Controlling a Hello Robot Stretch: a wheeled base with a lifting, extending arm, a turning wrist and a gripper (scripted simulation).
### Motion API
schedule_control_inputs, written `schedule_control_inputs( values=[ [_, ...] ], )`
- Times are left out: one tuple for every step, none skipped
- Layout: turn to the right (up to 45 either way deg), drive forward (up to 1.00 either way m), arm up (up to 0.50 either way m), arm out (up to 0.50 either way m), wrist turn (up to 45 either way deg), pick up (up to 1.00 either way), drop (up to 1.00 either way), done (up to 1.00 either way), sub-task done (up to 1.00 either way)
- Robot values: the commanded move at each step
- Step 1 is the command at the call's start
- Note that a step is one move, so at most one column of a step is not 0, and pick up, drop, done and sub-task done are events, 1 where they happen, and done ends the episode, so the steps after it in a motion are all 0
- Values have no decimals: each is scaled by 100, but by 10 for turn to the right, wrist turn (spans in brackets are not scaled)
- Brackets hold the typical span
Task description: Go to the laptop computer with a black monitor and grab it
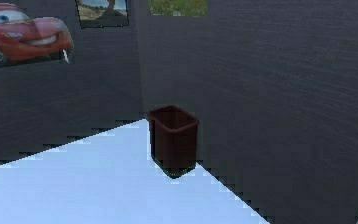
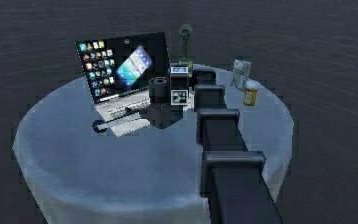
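Now the laptop (image 2: 120, 68) stands close by the end effector (image 2: 152, 102); whether held, I cannot tell.

Nothing legible is showing: the laptop (image 2: 122, 70) is displaying tiny icons, and the poster (image 1: 27, 35) is showing a red car.

A black-framed open laptop (image 2: 122, 68) with a lit screen sits on a round pale table (image 2: 67, 140). The dark square arm (image 2: 222, 140) ends in a gripper (image 2: 159, 95) near its keyboard.
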Motion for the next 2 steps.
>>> schedule_control_inputs(
  values=[
    [0, 0, 0, 0, 0, 100, 0, 0, 0],
    [0, 0, 0, 0, 0, 0, 0, 100, 0]
  ],
)
